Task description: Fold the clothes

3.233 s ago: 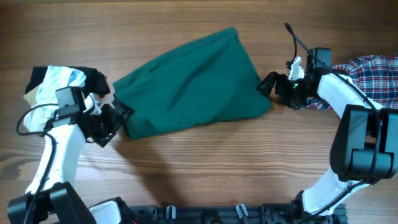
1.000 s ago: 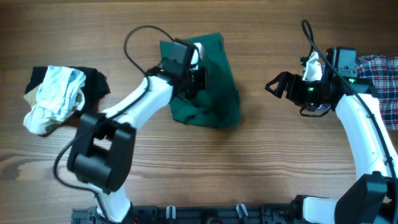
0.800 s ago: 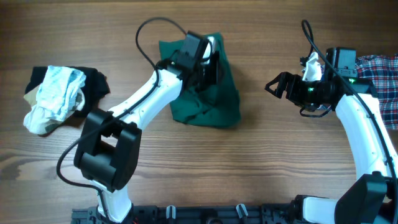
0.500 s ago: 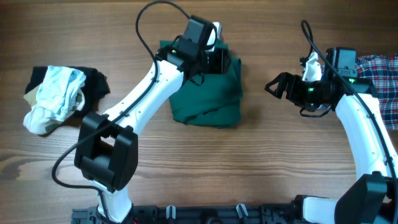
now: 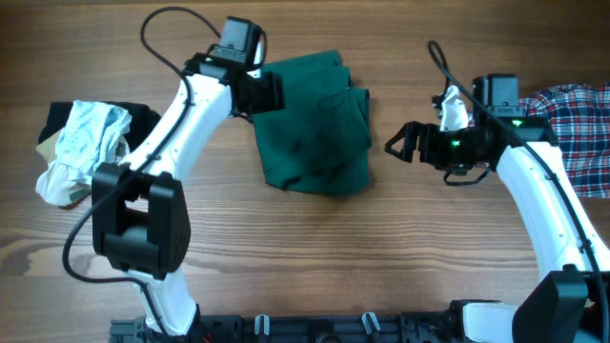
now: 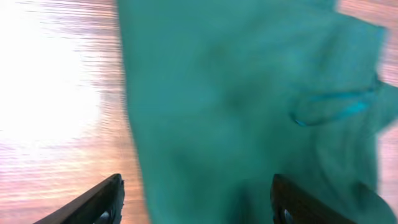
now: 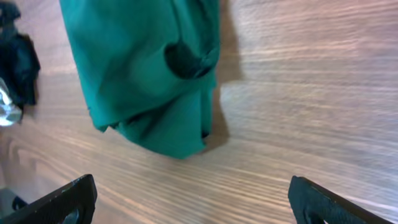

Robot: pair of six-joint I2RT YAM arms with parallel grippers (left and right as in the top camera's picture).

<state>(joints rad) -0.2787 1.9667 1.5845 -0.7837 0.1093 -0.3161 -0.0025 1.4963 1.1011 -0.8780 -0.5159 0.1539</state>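
At tabletop (image 5: 286, 257) centre: dark green garment (image 5: 315, 129), folded into rumpled block, lying flat. Left claw (image 5: 270, 92) over its upper left edge, jaws spread, apparently empty, though wrist view is blurred. Right claw (image 5: 398, 143) near garment's right side, not touching, jaws wide, holding nothing. Plaid shirt (image 5: 577, 105) at far right edge.

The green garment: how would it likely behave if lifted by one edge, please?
Probably floppy: the green garment lies in soft creases and layers, so a lifted edge would likely droop and unfold. Pushed across the wooden table, it would probably bunch up.
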